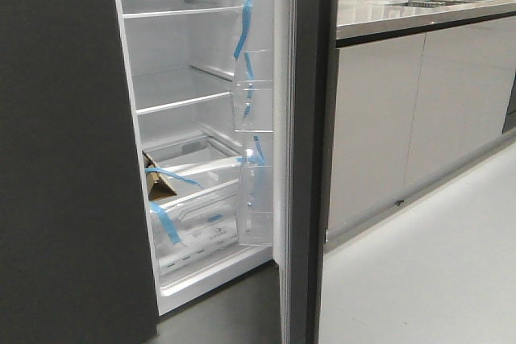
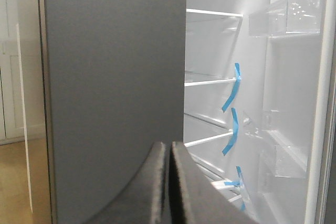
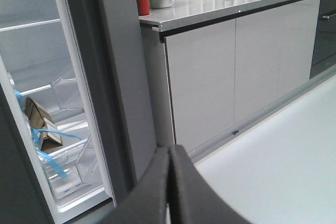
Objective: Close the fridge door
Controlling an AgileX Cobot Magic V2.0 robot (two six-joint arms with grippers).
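Observation:
The fridge door [image 1: 306, 159] stands open, seen edge-on as a tall dark-grey slab. Its white lining carries clear bins [image 1: 256, 199] stuck with blue tape. Neither gripper shows in the front view. In the right wrist view my right gripper [image 3: 169, 182] is shut and empty, low beside the door's [image 3: 123, 77] dark outer side. In the left wrist view my left gripper [image 2: 169, 182] is shut and empty, in front of a second dark-grey slab [image 2: 115, 77]. The white interior and the door's bins [image 2: 286, 17] lie beyond it.
The second dark slab [image 1: 64, 159] fills the left of the front view. Inside are shelves and taped drawers with a cardboard box [image 1: 157, 183]. Pale grey cabinets [image 1: 419, 110] under a countertop [image 1: 403, 14] run along the right, above a pale floor [image 1: 435, 263].

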